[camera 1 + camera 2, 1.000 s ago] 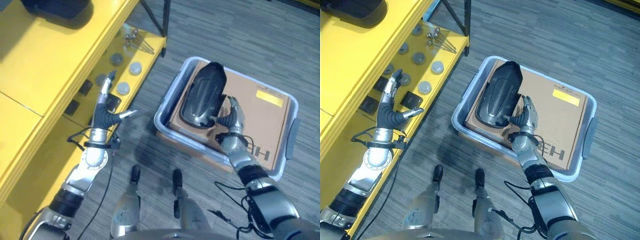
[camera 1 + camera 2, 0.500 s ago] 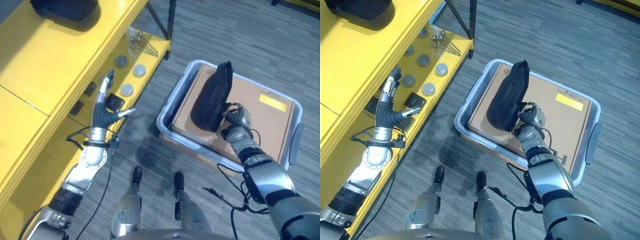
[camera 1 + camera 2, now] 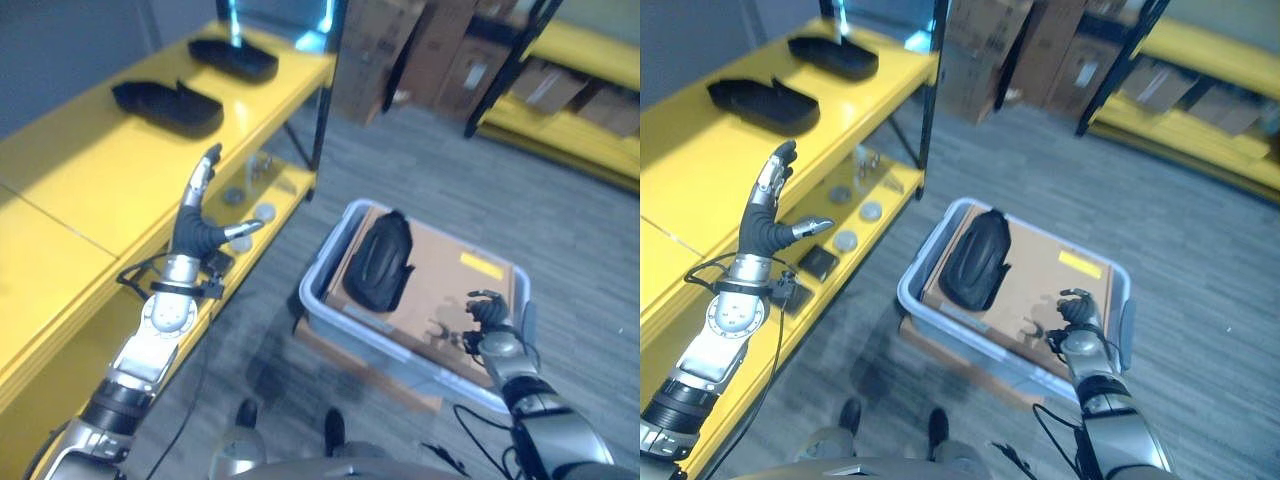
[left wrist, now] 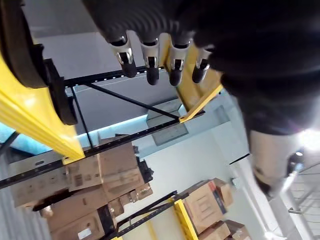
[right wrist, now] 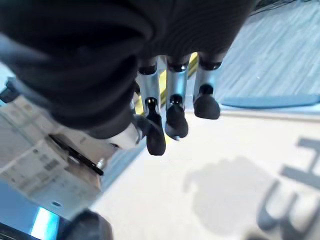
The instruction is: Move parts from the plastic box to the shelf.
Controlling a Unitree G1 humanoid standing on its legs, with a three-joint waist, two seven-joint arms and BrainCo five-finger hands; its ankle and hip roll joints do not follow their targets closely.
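1. The black part (image 3: 380, 264) lay flat on the cardboard sheet (image 3: 440, 295) inside the plastic box (image 3: 330, 310), toward the end nearer the shelf. Half a second earlier it had stood tilted up on its edge against my right hand; now it was down again and nothing touched it.

2. My right hand (image 3: 488, 325) hung over the opposite end of the cardboard, well apart from the part, its fingers (image 5: 172, 112) loosely curled and holding nothing. I judged the grasp had failed or been let go, so this part still had to be picked up.

3. My left hand (image 3: 197, 215) was raised in front of the yellow shelf (image 3: 90, 175), fingers (image 4: 150, 65) straight and spread, thumb out to the side, empty.

4. The whole picture had also shifted: my head had tipped up, so the shelf's top now showed two black parts (image 3: 165, 103) already lying on it, with stacked boxes (image 3: 400, 50) beyond.

5. The eye views showed the part and both hands at once. My right wrist view gave what they could not: bare cardboard and my fingers' shadow beneath the fingertips, confirming nothing was held. My left wrist view looked past the fingers to shelf rails and boxes.
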